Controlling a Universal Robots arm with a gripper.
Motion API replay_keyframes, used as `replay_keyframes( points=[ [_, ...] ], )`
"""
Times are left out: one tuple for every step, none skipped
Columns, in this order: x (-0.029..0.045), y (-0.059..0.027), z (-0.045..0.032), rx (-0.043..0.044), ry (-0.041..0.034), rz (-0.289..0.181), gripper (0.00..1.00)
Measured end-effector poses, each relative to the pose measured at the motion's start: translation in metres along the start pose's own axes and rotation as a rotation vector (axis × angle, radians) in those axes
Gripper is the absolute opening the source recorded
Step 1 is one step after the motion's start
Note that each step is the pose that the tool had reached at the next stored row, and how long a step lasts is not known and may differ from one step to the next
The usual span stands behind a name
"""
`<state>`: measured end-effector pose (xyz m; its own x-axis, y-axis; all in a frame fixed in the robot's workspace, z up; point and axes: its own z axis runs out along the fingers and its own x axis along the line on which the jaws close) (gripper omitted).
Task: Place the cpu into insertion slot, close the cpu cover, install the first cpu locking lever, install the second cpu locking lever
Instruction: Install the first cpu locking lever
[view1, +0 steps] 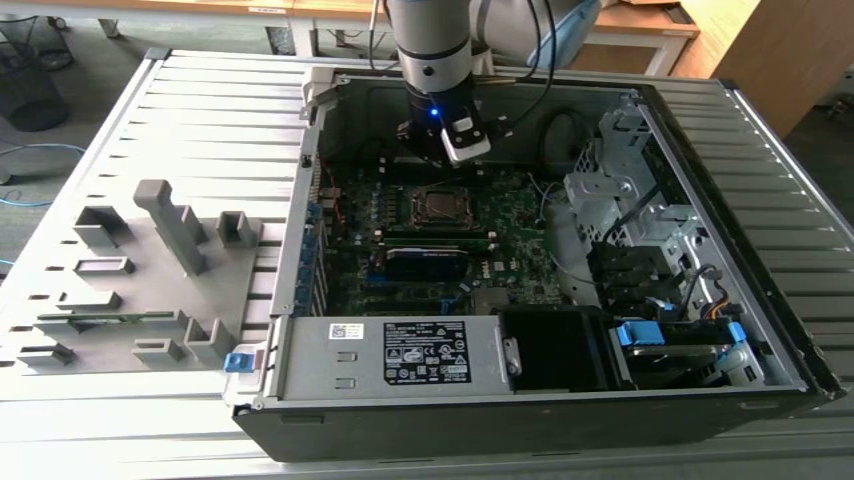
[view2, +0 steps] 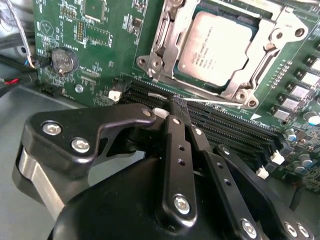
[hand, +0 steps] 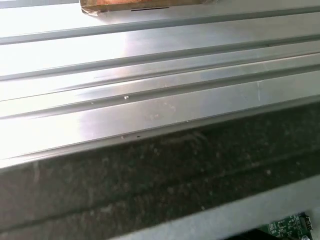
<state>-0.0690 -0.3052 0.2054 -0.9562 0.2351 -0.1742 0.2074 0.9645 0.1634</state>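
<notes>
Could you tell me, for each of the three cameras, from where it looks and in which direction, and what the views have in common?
Exterior view: off the arm, high, looking down into the open computer case on a slatted table; the arm descends to the gripper above the motherboard.
Second wrist view: on the arm, looking along the shut gripper at the cpu under the cpu cover.
First wrist view: on the arm, facing the table slats and a dark case wall.
Shared: the green motherboard appears in all three.

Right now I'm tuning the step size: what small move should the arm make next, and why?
Probably ease toward the thin lever. The chip already sits under the closed cover, and the gripper is right at the lever's free end, its fingers shut.
</notes>
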Motion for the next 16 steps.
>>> replay_keyframes(
  points=[
    [0.0, 0.0, 0.0, 0.0, 0.0, 0.0, 0.11],
    [0.0, 0.0, 0.0001, -0.0001, -0.0001, 0.0, 0.11],
    [0.0001, 0.0, 0.0004, -0.0002, -0.0005, 0.0, 0.11],
    [0.0001, 0.0, 0.0008, -0.0003, -0.0009, 0.0, 0.11],
    [0.0002, -0.0001, 0.0012, -0.0002, -0.0013, 0.0, 0.11],
    [0.0003, -0.0002, 0.0017, -0.0001, -0.0017, 0.0, 0.11],
    [0.0004, -0.0004, 0.0022, -0.0001, -0.002, 0.0, 0.11],
    [0.0005, -0.0007, 0.0028, -0.0001, -0.0024, 0.0, 0.11],
    [0.0005, -0.0011, 0.0034, -0.0002, -0.0027, 0.0, 0.11],
    [0.0005, -0.0015, 0.0041, -0.0003, -0.003, -0.001, 0.11],
    [0.0005, -0.0019, 0.0047, -0.0003, -0.0033, -0.001, 0.11],
    [0.0005, -0.0023, 0.0053, -0.0004, -0.0036, -0.001, 0.11],
    [0.0005, -0.0027, 0.0058, -0.0005, -0.004, -0.001, 0.11],
    [0.0005, -0.003, 0.0064, -0.0006, -0.0043, -0.001, 0.11],
    [0.0006, -0.0034, 0.0071, -0.0007, -0.0046, -0.001, 0.11],
    [0.0007, -0.0036, 0.0078, -0.0009, -0.005, -0.001, 0.11]
  ],
)
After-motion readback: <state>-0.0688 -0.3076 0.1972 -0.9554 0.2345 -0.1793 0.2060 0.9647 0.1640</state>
